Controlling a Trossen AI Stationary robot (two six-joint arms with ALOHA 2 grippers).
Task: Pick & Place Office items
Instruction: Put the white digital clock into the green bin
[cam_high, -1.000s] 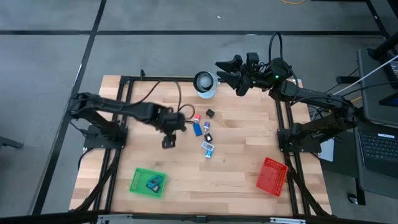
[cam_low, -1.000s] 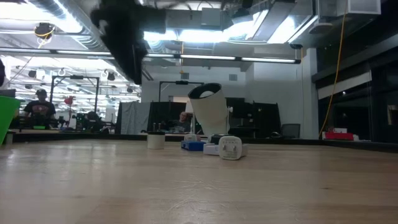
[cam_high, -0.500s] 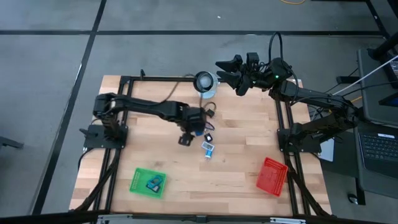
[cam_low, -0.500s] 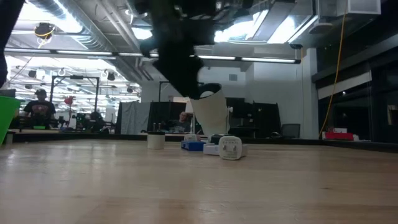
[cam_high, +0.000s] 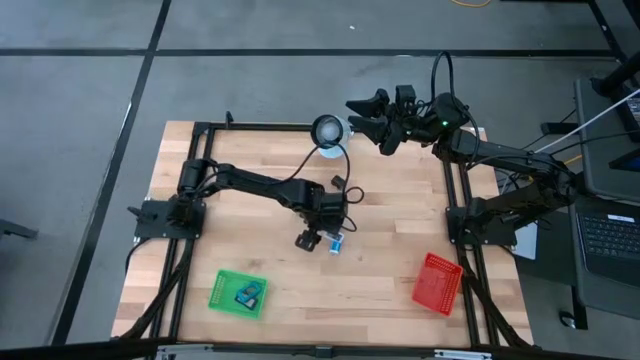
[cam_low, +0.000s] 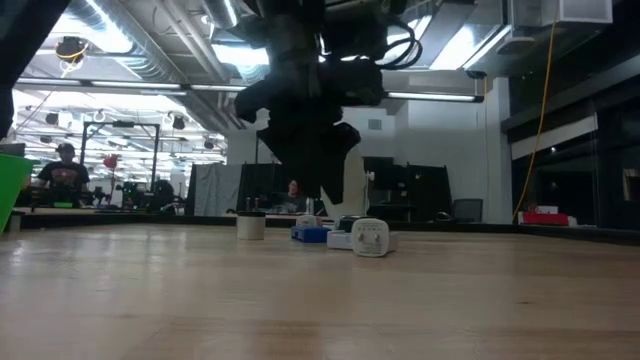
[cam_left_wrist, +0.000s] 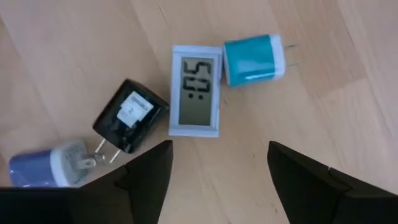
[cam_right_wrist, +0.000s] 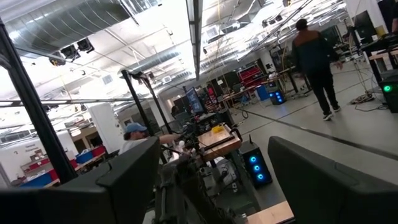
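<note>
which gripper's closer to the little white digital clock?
Left. The left gripper hovers open right over the white digital clock; the right gripper waits open, raised past the table's far edge.

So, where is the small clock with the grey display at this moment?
In the left wrist view the small clock lies flat on the table, just ahead of the open left gripper, between the teal charger and the black charger.

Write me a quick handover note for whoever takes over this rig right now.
Left claw: open, hovering over the item cluster at mid-table, holding nothing.
Right claw: open, parked high over the table's far edge, empty.
Cluster: small display unit, teal plug adapter, black adapter, blue-and-white adapter.
Done: at least one item sits in the green basket.
Left: the cluster; the red basket looks empty.
</note>
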